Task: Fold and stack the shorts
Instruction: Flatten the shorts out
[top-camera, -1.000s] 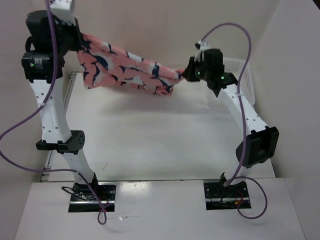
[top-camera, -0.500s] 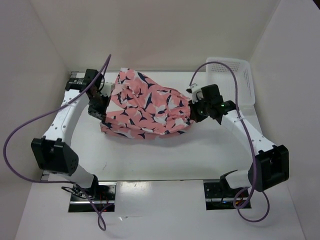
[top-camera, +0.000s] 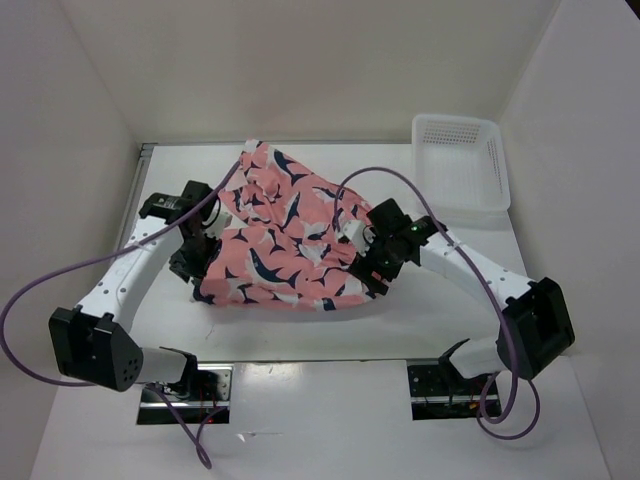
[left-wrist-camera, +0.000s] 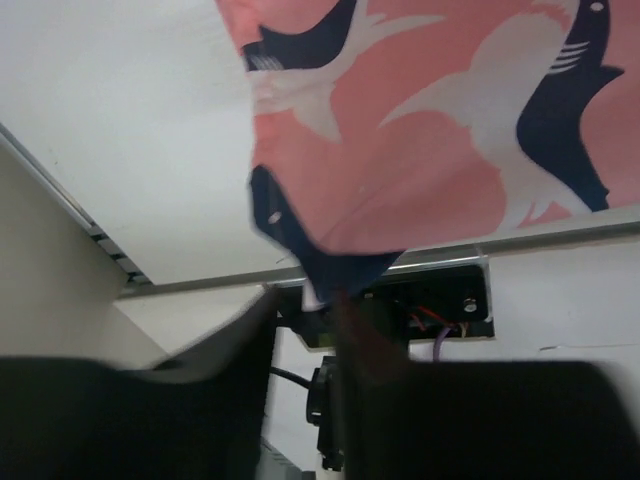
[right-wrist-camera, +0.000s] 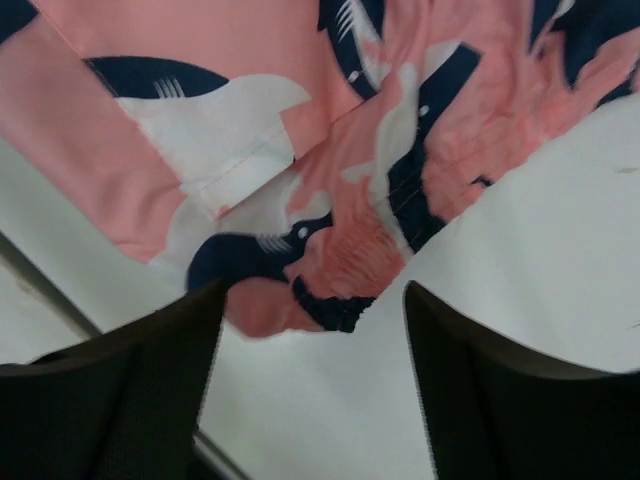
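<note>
The shorts (top-camera: 290, 240) lie spread on the white table (top-camera: 440, 300), left of the white mesh basket (top-camera: 460, 205) and a little nearer the arm bases than it, apart from it with bare table between. They form a rumpled, roughly four-sided sheet of soft salmon-pink cloth printed all over with navy and white sharks. The end level with the basket is narrower and bunched into folds, and the end farther from the basket lies broader and flatter, with a wavy hem. The basket is a rectangular tub of thin white plastic with rounded corners and fine perforated walls. The left gripper (top-camera: 195, 262) sits at the corner of the shorts farthest from the basket. In the left wrist view its dark fingers (left-wrist-camera: 215, 345) are drawn close together, and a pointed corner of the cloth (left-wrist-camera: 430, 130), navy at its tip, runs down into the narrow slot between them, but this gripper (left-wrist-camera: 320, 305) is opening to let go of the shorts. The right gripper (top-camera: 368, 268) rests at the edge of the shorts that faces the basket. In the right wrist view its two broad black fingers (right-wrist-camera: 120, 380) stand wide apart, released, with a puckered, stitched edge of the shorts (right-wrist-camera: 380, 150) lying loose on the smooth table between them. Here the gripper (right-wrist-camera: 312, 292) touches no cloth that I can make out.
</note>
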